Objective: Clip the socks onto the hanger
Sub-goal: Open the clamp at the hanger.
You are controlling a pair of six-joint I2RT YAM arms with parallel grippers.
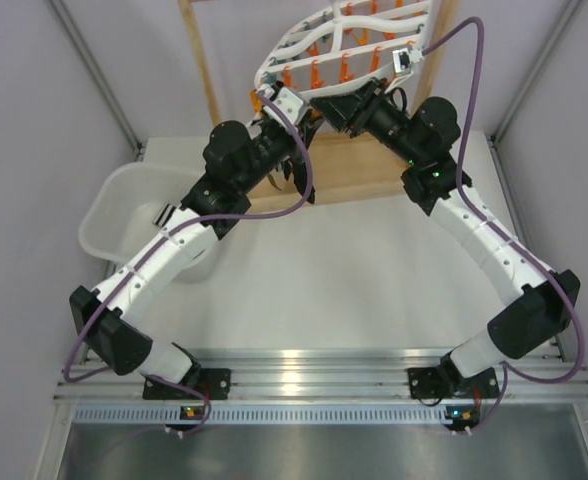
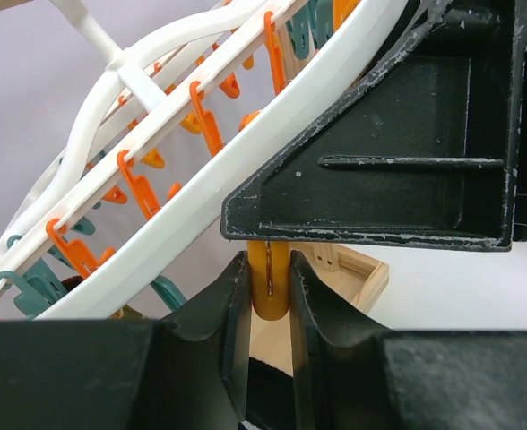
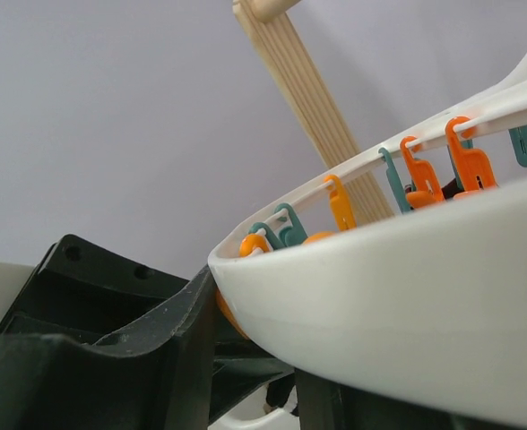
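The white lattice hanger (image 1: 346,38) hangs at the back with orange and teal pegs under it. My left gripper (image 1: 292,128) is below its near-left rim (image 2: 183,202) and is shut on one orange peg (image 2: 271,279). My right gripper (image 1: 336,108) is up against the same rim from the right. In the right wrist view the rim (image 3: 407,287) lies across both fingers (image 3: 178,358), and an orange peg (image 3: 229,315) touches the left one. The rim hides what is between these fingers. No sock shows clearly. A dark strip (image 2: 265,381) lies below my left jaws.
The wooden stand's post (image 3: 313,98) and flat base (image 1: 349,172) are right behind both grippers. A white plastic tub (image 1: 124,215) stands at the left beside my left arm. Purple cables loop from both wrists.
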